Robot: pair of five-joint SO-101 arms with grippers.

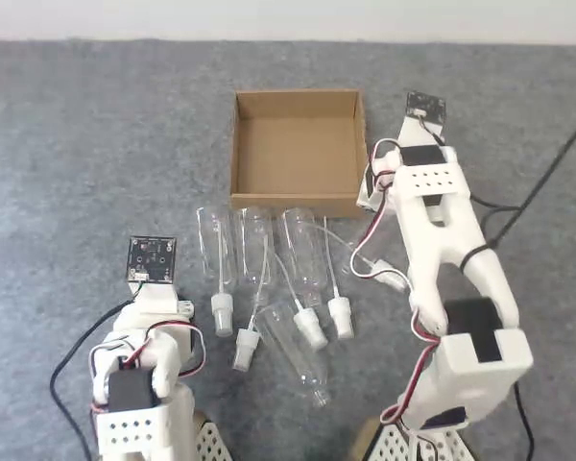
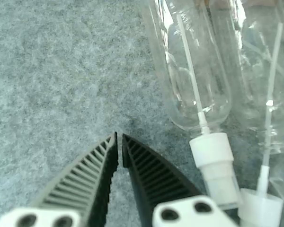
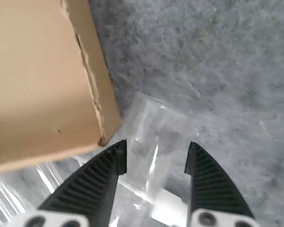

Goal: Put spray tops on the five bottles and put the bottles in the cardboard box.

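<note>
Black right tool (image 3: 156, 144), partly open, astride clear bottle (image 3: 154, 118) beside cardboard box (image 3: 38, 71)

**Right gripper partly open over a bottle**

So the right gripper (image 3: 157, 144) has its two black ribbed fingers spread apart, and a clear bottle (image 3: 154, 125) lies on the grey carpet (image 3: 217, 56) between them. Its flat end pokes out past the fingertips. A white spray top (image 3: 169, 208) sits back nearer the gripper's base. The cardboard box (image 3: 38, 80) corner is just beside one fingertip.
</note>
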